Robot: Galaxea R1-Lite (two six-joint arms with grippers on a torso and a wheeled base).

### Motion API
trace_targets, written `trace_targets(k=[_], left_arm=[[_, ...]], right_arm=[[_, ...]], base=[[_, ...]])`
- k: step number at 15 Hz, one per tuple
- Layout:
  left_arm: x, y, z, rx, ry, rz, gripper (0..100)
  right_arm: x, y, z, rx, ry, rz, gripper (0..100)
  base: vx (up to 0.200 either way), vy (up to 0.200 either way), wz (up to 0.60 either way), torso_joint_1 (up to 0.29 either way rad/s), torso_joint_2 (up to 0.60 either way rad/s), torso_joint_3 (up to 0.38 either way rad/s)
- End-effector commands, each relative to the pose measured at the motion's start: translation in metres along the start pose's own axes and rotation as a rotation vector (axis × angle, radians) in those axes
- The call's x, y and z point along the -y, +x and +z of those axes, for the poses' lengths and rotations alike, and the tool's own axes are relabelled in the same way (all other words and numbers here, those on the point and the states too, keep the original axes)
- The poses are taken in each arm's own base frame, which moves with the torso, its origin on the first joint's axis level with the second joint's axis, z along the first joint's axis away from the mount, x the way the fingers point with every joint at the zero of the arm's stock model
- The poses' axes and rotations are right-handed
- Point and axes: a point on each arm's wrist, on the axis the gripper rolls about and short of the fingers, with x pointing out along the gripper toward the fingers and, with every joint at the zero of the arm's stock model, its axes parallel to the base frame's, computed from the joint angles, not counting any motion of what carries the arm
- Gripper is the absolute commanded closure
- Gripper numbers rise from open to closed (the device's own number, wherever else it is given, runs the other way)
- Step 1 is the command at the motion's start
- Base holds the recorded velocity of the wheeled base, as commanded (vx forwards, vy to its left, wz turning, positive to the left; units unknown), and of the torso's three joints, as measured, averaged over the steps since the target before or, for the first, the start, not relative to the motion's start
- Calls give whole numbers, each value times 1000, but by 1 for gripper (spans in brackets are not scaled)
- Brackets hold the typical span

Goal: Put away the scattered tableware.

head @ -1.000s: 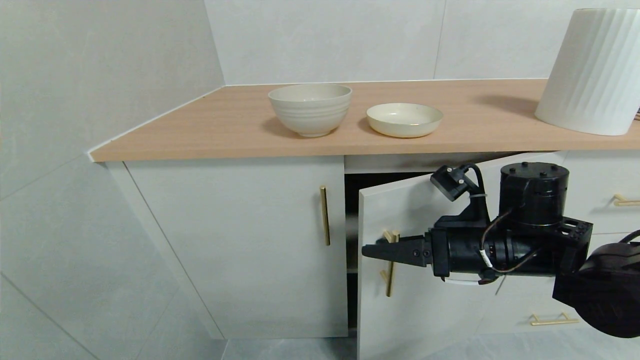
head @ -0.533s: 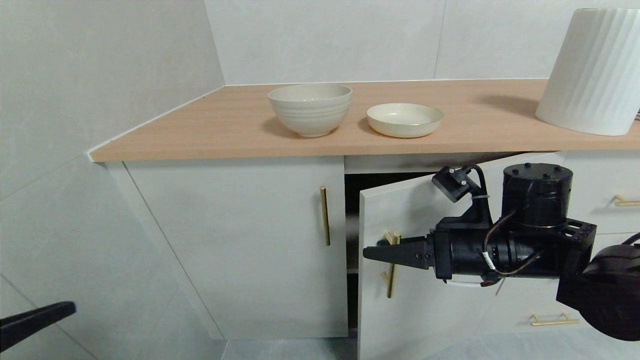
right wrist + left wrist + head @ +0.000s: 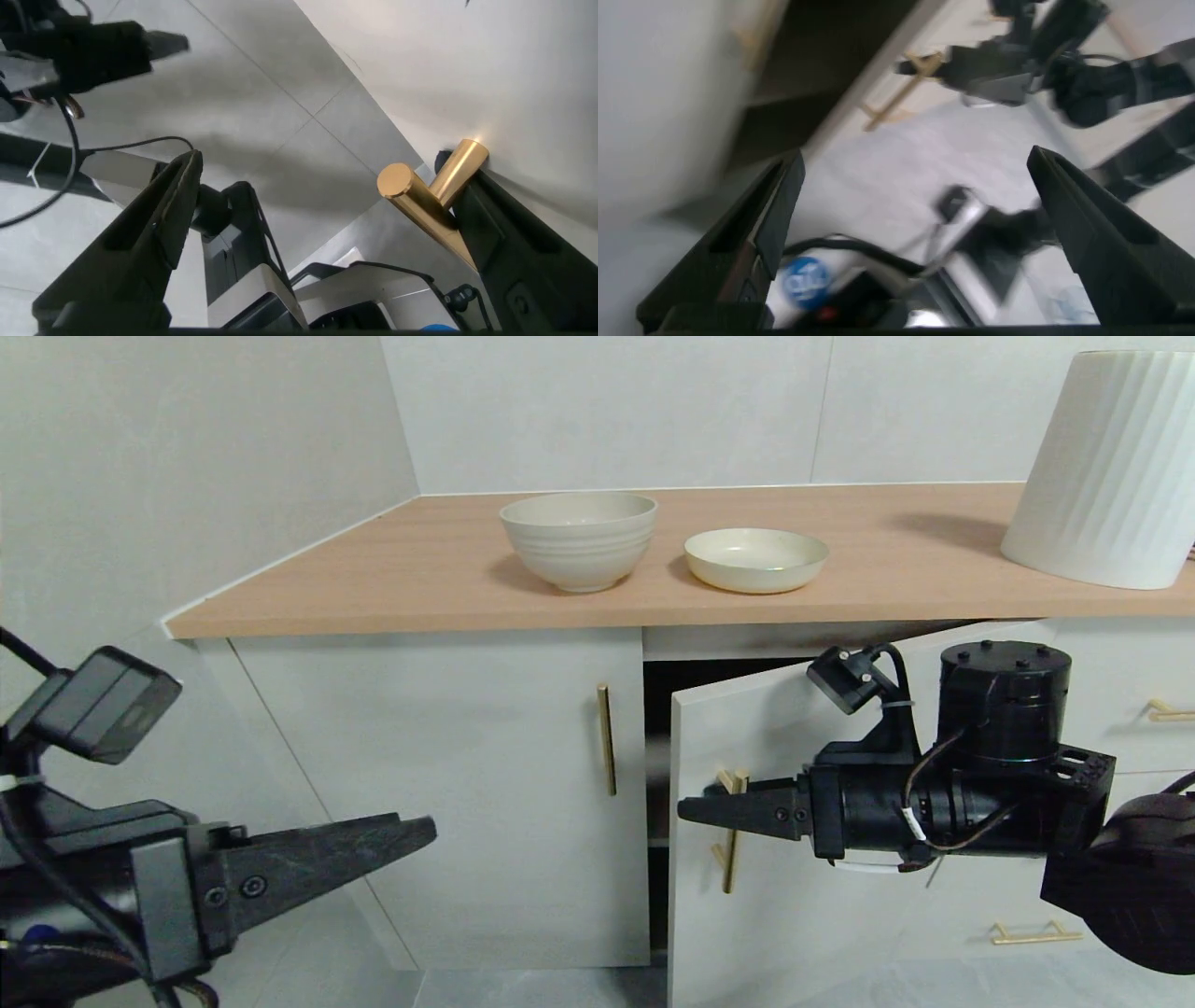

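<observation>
Now, at the far left, the left gripper (image 3: 422, 828) is well in view below the worktop (image 3: 411, 581), where a second ago it was absent and half a second ago only its tip showed at the edge. Its fingers stand wide apart in the left wrist view and hold nothing. I judge this arm is being brought up to the left door's handle, since the right door is already partly open.

On the worktop, the bowl (image 3: 579, 539) stands upright with its mouth up, above the closed left door (image 3: 448, 784). Just beside it, not touching, the shallow dish (image 3: 756, 558) also sits mouth up. Both are round, so neither has a long axis across the worktop; the bowl is the taller, the dish low and flat. Neither has moved.

Below the dish, the right door (image 3: 775, 905) hangs ajar, about as it was. Its brass handle (image 3: 729, 831) runs vertically. The right gripper (image 3: 686, 805) lies level and points left at that handle. Its fingers are spread, with the bar between them and against one finger, not clamped. It has barely shifted.

Farthest right stands a white ribbed vessel (image 3: 1102, 476).
</observation>
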Motion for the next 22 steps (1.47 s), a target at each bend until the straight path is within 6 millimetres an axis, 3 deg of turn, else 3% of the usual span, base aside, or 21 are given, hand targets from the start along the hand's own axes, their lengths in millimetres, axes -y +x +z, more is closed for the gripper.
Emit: trace_targets(k=[1, 4, 5, 11, 14, 16, 20, 22], left_arm=[[-8, 16, -9, -65, -43, -8, 0], [-9, 17, -11, -69, -45, 1, 0], [-10, 18, -11, -73, -48, 5, 100], [-10, 33, 2, -81, 28, -7, 100], [-18, 59, 6, -107, 84, -17, 100], [-22, 83, 24, -65, 154, -24, 100], [-54, 123, -9, -200, 98, -3, 100], [-78, 153, -32, -156, 131, -18, 100]], right_arm=[[0, 0, 0, 1, -1, 0, 0], [0, 0, 0, -1, 3, -1, 0], [0, 0, 0, -1, 3, -1, 0], [0, 0, 0, 0, 2, -1, 0], [-2, -1, 0, 3, -1, 1, 0], [-4, -2, 0, 5, -3, 4, 0], [-4, -2, -2, -3, 0, 7, 0], [-5, -3, -2, -1, -2, 8, 0]], base=[[0, 0, 0, 0, 0, 0], [0, 0, 0, 0, 0, 0], [0, 0, 0, 0, 0, 0], [0, 0, 0, 0, 0, 0], [0, 0, 0, 0, 0, 0], [0, 0, 0, 0, 0, 0], [0, 0, 0, 0, 0, 0], [0, 0, 0, 0, 0, 0]])
